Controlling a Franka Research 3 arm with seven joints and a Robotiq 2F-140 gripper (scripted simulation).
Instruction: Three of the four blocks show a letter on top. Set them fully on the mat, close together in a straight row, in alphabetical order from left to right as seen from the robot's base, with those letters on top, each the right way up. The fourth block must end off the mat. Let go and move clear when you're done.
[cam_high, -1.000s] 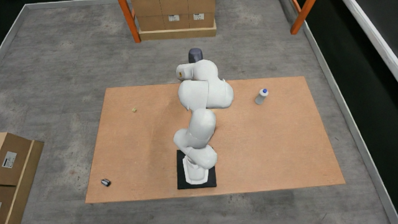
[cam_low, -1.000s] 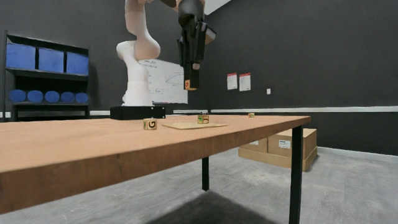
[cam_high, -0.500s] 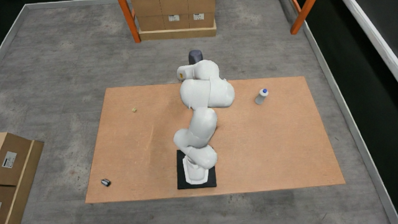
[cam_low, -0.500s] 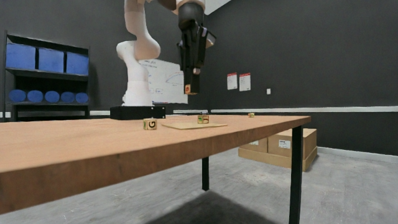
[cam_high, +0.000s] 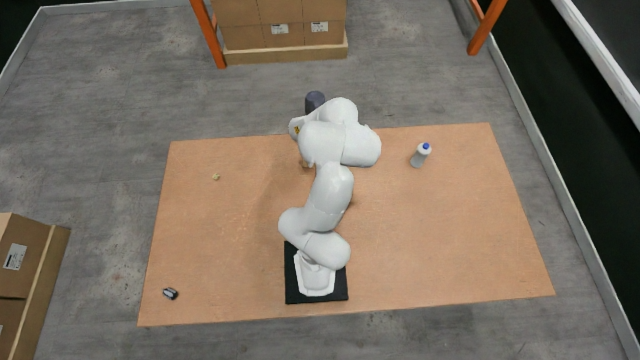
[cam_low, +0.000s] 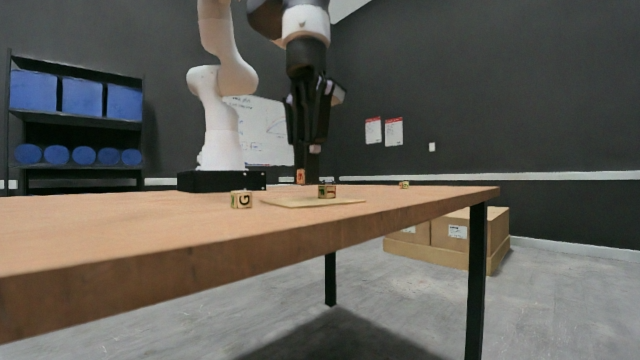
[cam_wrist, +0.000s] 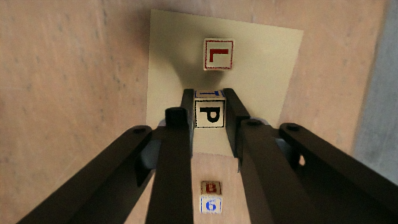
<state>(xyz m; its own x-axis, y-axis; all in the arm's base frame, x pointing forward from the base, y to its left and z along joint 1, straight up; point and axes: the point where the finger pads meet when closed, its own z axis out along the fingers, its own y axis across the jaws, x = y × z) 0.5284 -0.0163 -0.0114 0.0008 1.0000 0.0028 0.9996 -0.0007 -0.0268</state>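
Note:
My gripper (cam_wrist: 208, 103) (cam_low: 306, 172) is shut on the P block (cam_wrist: 209, 114) (cam_low: 300, 177), above the mat (cam_wrist: 265, 65) (cam_low: 290, 203). P faces up, its top pointing away from the base. The L block (cam_wrist: 218, 54) (cam_low: 327, 191) stands on the mat, left of the held block as seen from the base, L up and turned the same way. Off the mat, to the base's right, a block (cam_wrist: 211, 204) (cam_low: 241, 200) shows a blue 6 on top and a red B on one side. Another block (cam_high: 216, 177) (cam_low: 404, 185) lies far to the base's left, its top unreadable. The arm hides the mat in the top view.
A white bottle with a blue cap (cam_high: 420, 156) stands on the table's right side in the top view. A small dark object (cam_high: 170, 293) lies near the front left corner. The table's far edge runs along the right of the wrist view, beyond the mat.

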